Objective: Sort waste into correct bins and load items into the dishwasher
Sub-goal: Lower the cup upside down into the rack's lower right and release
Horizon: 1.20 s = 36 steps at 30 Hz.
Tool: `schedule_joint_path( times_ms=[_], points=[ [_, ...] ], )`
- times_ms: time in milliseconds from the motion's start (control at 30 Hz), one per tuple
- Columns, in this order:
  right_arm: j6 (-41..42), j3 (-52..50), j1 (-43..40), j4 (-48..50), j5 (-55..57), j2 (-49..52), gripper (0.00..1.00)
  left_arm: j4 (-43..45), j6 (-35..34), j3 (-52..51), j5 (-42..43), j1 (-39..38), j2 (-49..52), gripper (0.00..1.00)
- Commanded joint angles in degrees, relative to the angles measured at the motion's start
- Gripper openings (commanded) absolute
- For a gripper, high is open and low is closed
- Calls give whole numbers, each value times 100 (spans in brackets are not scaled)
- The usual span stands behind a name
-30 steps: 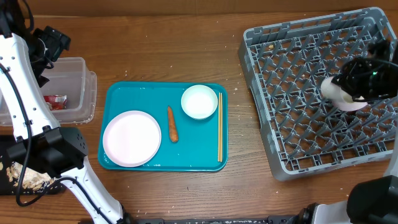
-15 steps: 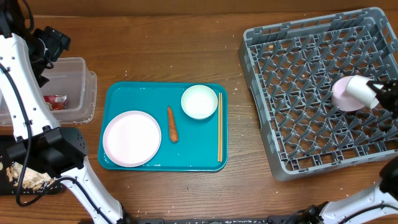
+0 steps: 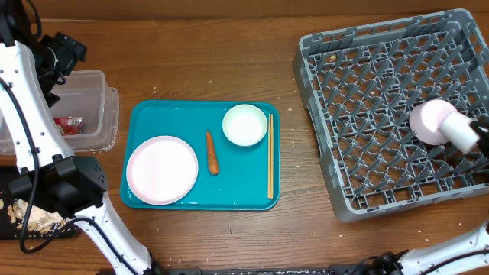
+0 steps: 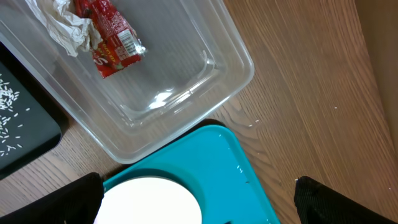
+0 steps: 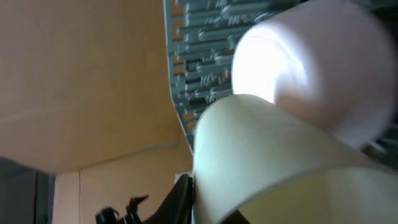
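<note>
Well to the right of the teal serving tray (image 3: 229,191), the right gripper (image 3: 477,131) holds the small white cup (image 3: 437,124) tilted on its side over the grey dish rack (image 3: 359,99). Its fingers are hidden behind the cup (the wrist view is mostly blurred white). On the tray lie the white plate (image 3: 162,169), the carrot (image 3: 212,152), a white bowl (image 3: 244,124) and the chopsticks (image 3: 270,156). Just left of the tray, the clear tub (image 4: 186,81) holds the red wrapper (image 4: 111,34) and the tissue (image 4: 62,22). The left gripper (image 4: 199,199) hovers over the clear tub, fingers spread wide and empty.
</note>
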Motion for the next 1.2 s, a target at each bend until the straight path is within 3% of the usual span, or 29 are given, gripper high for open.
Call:
schedule_joint_path(
  times_ms=[0, 233, 467, 833, 1167],
  points=[
    [-76, 4, -352, -22, 214, 4, 22, -11, -76, 42, 13, -37, 26, 100],
    [-76, 4, -345, -37, 125, 4, 19, -11, -76, 42, 13, -37, 26, 100],
    [-50, 7, -396, -72, 138, 4, 4, -11, -76, 42, 13, -37, 24, 100],
    [-638, -66, -461, -868, -48, 4, 4, -11, -76, 42, 13, -37, 26, 100],
    [-46, -671, -472, 83, 101, 9, 5, -11, -76, 42, 13, -37, 26, 100]
  ],
)
